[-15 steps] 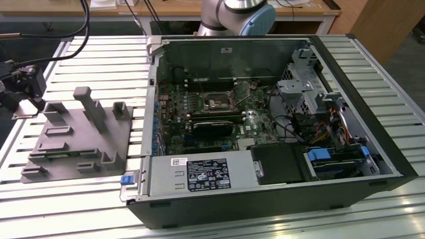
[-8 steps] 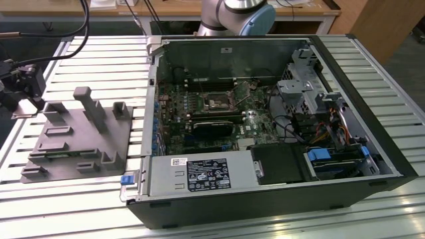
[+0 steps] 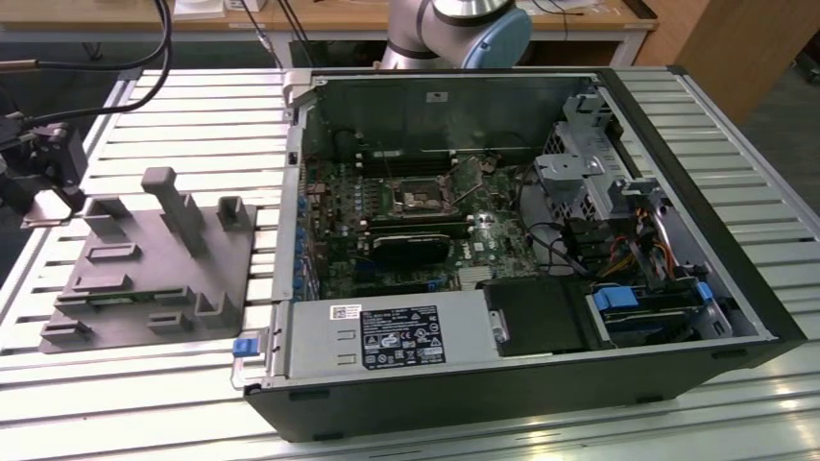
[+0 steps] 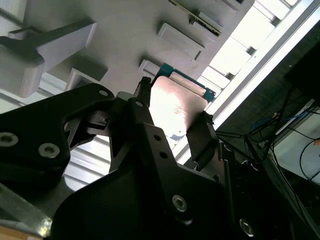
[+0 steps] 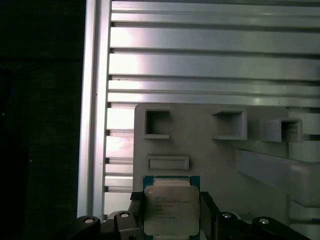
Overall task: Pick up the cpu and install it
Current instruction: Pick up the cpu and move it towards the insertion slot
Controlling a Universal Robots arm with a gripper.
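The jaws are clenched on the cpu [image 5: 171,210] [image 4: 177,105], gripping two opposite edges, and its silver top shows in both wrist views. It sits over the edge of the grey fixture block [image 5: 210,150] on the slatted surface [image 5: 200,50], well apart from the open computer case [image 3: 513,403].

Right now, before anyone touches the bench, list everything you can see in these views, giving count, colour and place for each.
cpu: one, silver top with blue-green rim, held between the gripper's fingers over the fixture block.
fixture block: one, grey with upright posts, on the table at the exterior view's left of the computer case.
computer case: one, black, open, lying on the table.
motherboard socket: one, black with metal frame, inside the case.
table: one, silver, slatted.
arm: one, grey with a blue cap, behind the case.
gripper: one, black, shut on the cpu.
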